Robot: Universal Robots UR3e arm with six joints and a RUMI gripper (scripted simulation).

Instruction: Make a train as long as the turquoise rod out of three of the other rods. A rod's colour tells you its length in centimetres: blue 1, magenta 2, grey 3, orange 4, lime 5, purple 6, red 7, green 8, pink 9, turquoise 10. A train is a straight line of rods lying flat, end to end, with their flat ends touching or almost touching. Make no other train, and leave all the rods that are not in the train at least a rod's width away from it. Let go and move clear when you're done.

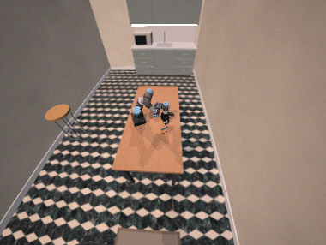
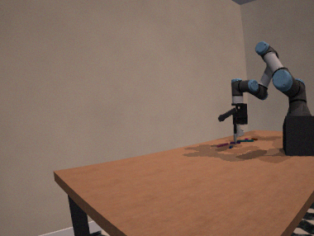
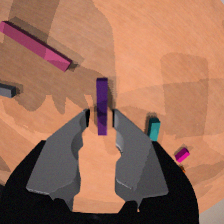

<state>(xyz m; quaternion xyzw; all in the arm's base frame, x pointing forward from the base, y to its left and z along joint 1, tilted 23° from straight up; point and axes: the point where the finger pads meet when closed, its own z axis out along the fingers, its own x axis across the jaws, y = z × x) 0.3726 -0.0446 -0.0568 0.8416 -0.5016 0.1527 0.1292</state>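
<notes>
My gripper [image 3: 101,110] [image 2: 235,142] points down low over the table, its fingers slightly apart. A purple rod [image 3: 102,95] lies flat between the fingertips in the wrist view, with a gap on each side. A pink rod [image 3: 36,46] [image 2: 222,145] lies slanted at the upper left of the wrist view. A grey rod [image 3: 7,90] is cut off by the left edge. The turquoise rod [image 3: 154,127] [image 1: 165,128] [image 2: 247,141] lies to the right, partly hidden by the right finger. A magenta rod [image 3: 182,155] and a mostly hidden orange rod [image 3: 183,170] [image 1: 163,133] [image 2: 254,139] lie beyond it.
The rods lie on the wooden table [image 1: 150,156] [image 2: 165,190]. The arm's dark base [image 1: 138,120] [image 2: 299,136] stands at the table's left side in the top view. The turquoise rod is close to the right finger. A stool [image 1: 57,112] stands away from the table.
</notes>
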